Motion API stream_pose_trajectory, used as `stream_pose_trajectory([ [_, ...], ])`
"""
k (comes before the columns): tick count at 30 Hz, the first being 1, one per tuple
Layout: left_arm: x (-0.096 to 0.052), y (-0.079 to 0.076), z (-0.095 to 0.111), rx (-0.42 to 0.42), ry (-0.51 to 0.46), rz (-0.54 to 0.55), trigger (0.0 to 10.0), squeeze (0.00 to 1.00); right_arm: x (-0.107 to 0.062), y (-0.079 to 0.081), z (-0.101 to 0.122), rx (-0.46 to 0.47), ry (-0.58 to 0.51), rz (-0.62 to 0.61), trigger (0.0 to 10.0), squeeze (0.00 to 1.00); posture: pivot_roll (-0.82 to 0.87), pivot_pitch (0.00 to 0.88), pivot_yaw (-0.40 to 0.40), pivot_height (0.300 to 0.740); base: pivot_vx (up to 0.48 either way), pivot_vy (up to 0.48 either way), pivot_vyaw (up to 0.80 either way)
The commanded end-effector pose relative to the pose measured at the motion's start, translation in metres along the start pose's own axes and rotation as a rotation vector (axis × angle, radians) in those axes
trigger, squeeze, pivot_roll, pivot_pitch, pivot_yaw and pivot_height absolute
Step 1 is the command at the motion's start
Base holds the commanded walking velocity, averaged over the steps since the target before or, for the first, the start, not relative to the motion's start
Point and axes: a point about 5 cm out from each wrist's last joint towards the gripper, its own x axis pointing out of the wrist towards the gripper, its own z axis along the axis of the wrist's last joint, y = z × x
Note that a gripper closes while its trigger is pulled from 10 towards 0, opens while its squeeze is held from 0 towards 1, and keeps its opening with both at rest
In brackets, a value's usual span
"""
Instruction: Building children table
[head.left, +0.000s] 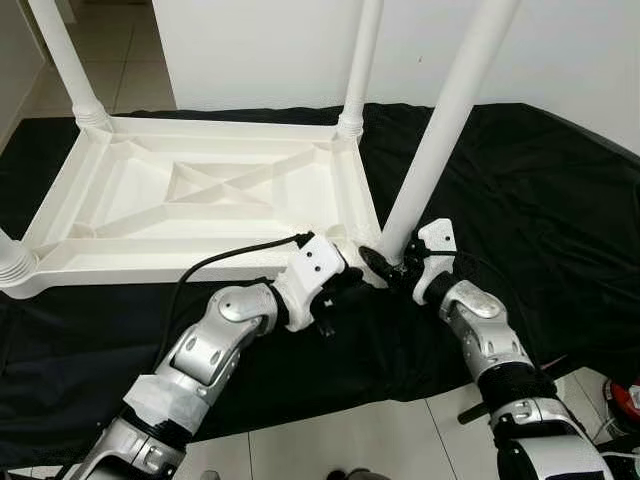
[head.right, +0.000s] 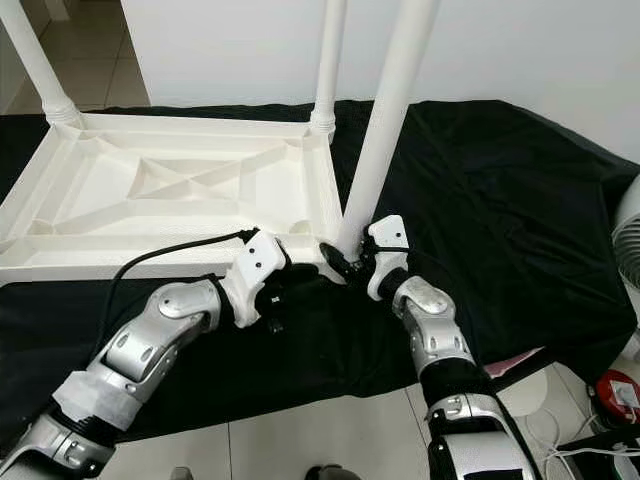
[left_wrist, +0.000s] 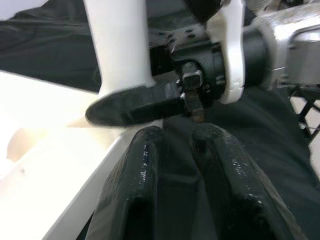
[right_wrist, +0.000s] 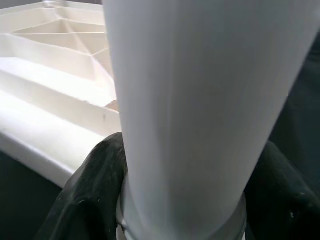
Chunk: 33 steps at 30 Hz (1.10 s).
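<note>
A white plastic children's table (head.left: 200, 190) lies upside down on a black cloth (head.left: 520, 180). Legs stand in its far left (head.left: 65, 60), far right (head.left: 362, 60) and near left (head.left: 10, 262) corners. A fourth white leg (head.left: 440, 130) leans over the near right corner, its foot at the socket. My right gripper (head.left: 392, 262) is shut on this leg's lower end; the right wrist view has the leg (right_wrist: 200, 100) between both black fingers (right_wrist: 90, 200). Just left of that corner, my left gripper (head.left: 345, 283) rests against the table's rim with its fingers (left_wrist: 135, 190) slightly apart and nothing between them.
The cloth covers a raised work table under the children's table, with pale floor tiles (head.left: 330, 440) below its near edge. A white wall (head.left: 260, 50) stands behind. A white fan (head.right: 628, 230) and a red object (head.right: 615, 388) with cables sit at the far right.
</note>
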Motion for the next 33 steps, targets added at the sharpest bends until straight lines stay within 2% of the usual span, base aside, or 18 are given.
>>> stream_pose_trajectory([
  [1,0.0,-0.001,-0.004,-0.013,-0.001,-0.063,10.0,0.0,-0.003,0.008,-0.007,0.005,0.03,-0.069,10.0,0.0,0.0,0.061,-0.057,0.74,0.0,0.0,0.0],
  [4,0.0,0.001,-0.004,-0.024,-0.006,-0.043,10.0,0.0,-0.002,0.014,-0.006,0.012,0.027,-0.078,10.0,0.0,0.0,0.067,-0.061,0.74,0.0,0.0,0.0],
  [6,0.0,0.002,-0.002,-0.046,-0.024,-0.026,10.0,0.0,0.0,0.02,-0.005,0.016,0.02,-0.093,10.0,0.0,-0.01,0.063,-0.063,0.74,0.0,0.0,0.0],
  [8,-0.001,0.004,-0.002,-0.057,-0.036,-0.007,10.0,0.0,0.003,0.033,-0.002,0.027,0.008,-0.121,10.0,0.0,0.0,0.067,-0.077,0.74,0.0,0.0,0.0],
  [11,-0.002,0.006,-0.002,-0.061,-0.039,0.007,10.0,0.0,0.004,0.039,0.0,0.028,0.004,-0.146,10.0,0.0,0.0,0.075,-0.089,0.74,0.0,0.0,0.0],
  [13,-0.008,0.014,-0.005,-0.064,-0.033,0.053,10.0,0.0,0.004,0.053,0.0,0.049,0.016,-0.211,10.0,0.0,0.0,0.089,-0.107,0.74,0.0,0.0,0.0],
  [15,-0.012,0.018,-0.005,-0.068,-0.033,0.07,10.0,0.0,0.004,0.059,0.0,0.053,0.022,-0.232,10.0,0.0,0.0,0.094,-0.112,0.74,0.0,0.0,0.0],
  [17,-0.018,0.023,-0.008,-0.062,-0.024,0.098,10.0,0.0,0.003,0.072,-0.001,0.053,0.021,-0.24,10.0,0.0,0.02,0.105,-0.129,0.74,0.0,0.0,0.0],
  [21,-0.027,0.031,-0.008,-0.049,-0.02,0.157,10.0,0.0,-0.003,0.085,0.0,0.083,0.015,-0.238,10.0,0.0,0.05,0.114,-0.142,0.74,0.0,0.0,0.0],
  [24,-0.031,0.035,-0.004,-0.059,-0.036,0.189,10.0,0.0,-0.009,0.082,0.002,0.091,0.005,-0.257,10.0,0.0,0.07,0.109,-0.123,0.74,0.0,0.0,0.0],
  [29,-0.036,0.041,-0.002,-0.035,-0.046,0.209,10.0,0.0,-0.025,0.061,-0.006,0.077,0.013,-0.362,10.0,0.0,0.08,0.092,-0.112,0.74,0.0,0.0,0.0],
  [31,-0.037,0.043,0.0,-0.023,-0.051,0.213,10.0,0.0,-0.027,0.058,-0.006,0.081,0.014,-0.372,10.0,0.0,0.08,0.084,-0.108,0.74,0.0,0.0,0.0],
  [32,-0.039,0.044,0.001,-0.018,-0.058,0.219,10.0,0.0,-0.029,0.054,-0.008,0.084,0.016,-0.379,10.0,1.0,0.07,0.076,-0.099,0.74,0.0,0.0,0.0],
  [33,-0.039,0.045,0.002,-0.015,-0.062,0.223,10.0,0.0,-0.031,0.051,-0.009,0.084,0.018,-0.383,10.0,1.0,0.07,0.074,-0.094,0.74,0.0,0.0,0.0],
])
